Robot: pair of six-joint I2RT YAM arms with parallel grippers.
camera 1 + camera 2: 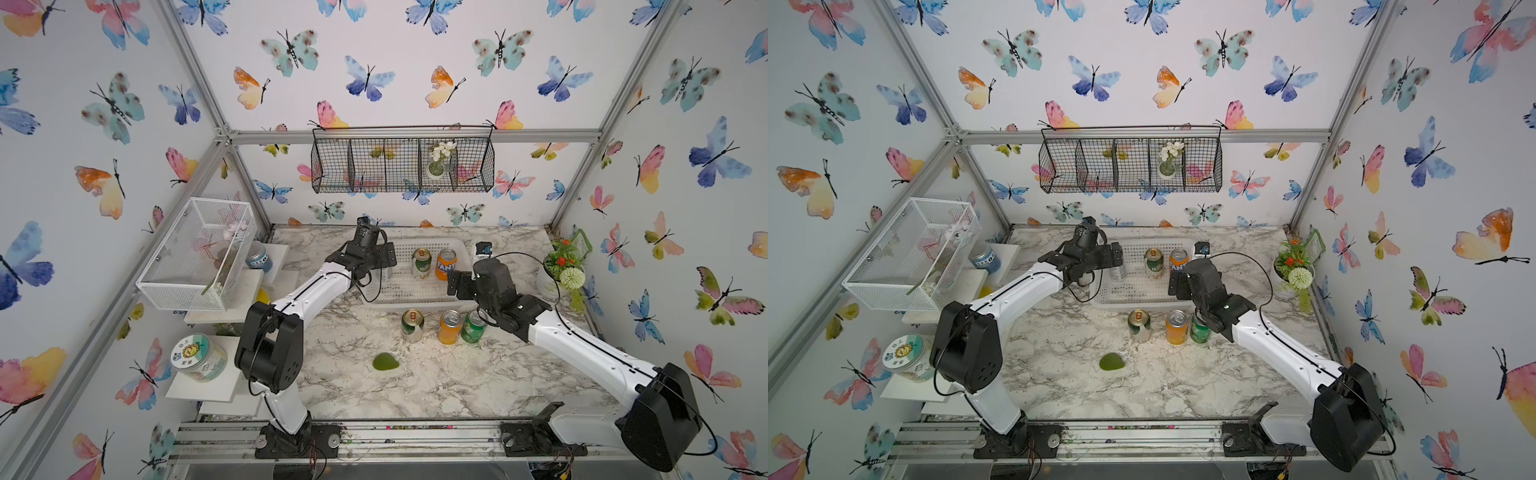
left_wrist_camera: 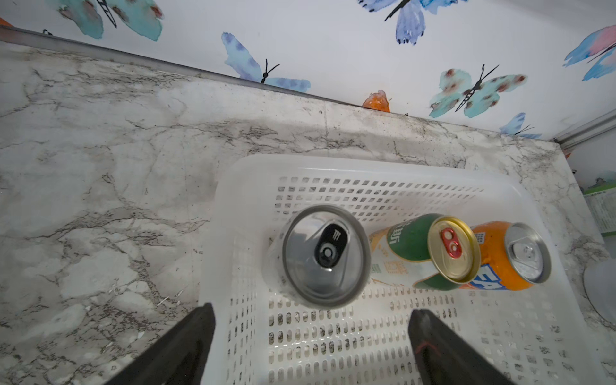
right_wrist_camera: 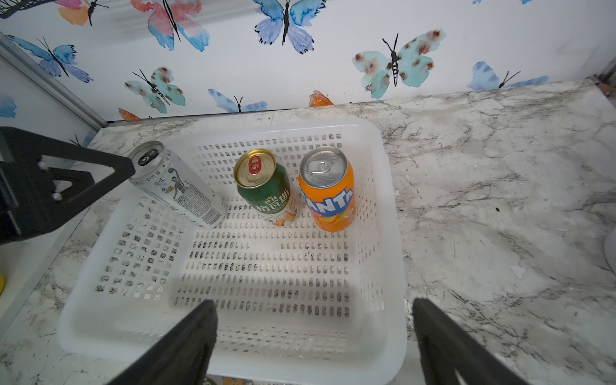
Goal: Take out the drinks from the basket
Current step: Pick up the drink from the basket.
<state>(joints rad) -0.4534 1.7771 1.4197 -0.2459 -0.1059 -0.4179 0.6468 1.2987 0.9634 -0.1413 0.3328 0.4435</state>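
half the job looks done: a row of three cans (image 1: 450, 328) stands on the tabletop (image 1: 457, 374), behind the right tool and just outside the basket (image 3: 283, 363), while three drinks stand inside it along the wall farthest from both tools. the left tool (image 2: 313, 311) hovers over its end of the basket with jaws spread wide and nothing between them. the silver can (image 2: 325, 256) stands upright just ahead of it, in line with the gap between the fingers. the right tool (image 3: 315, 302) is also wide open and empty, above the basket's near wall. the fanta (image 3: 328, 193) and the green-cream can (image 3: 263, 186) stand side by side ahead of it, close together but apparently not touching. the step in hand seems to be the left tool's approach to the silver can. next it likely needs to move forward and down until the fingers straddle the can's body, close, then lift clear of the basket wall. the green-cream can stands about a can's width from the silver one, so the inner finger has room.
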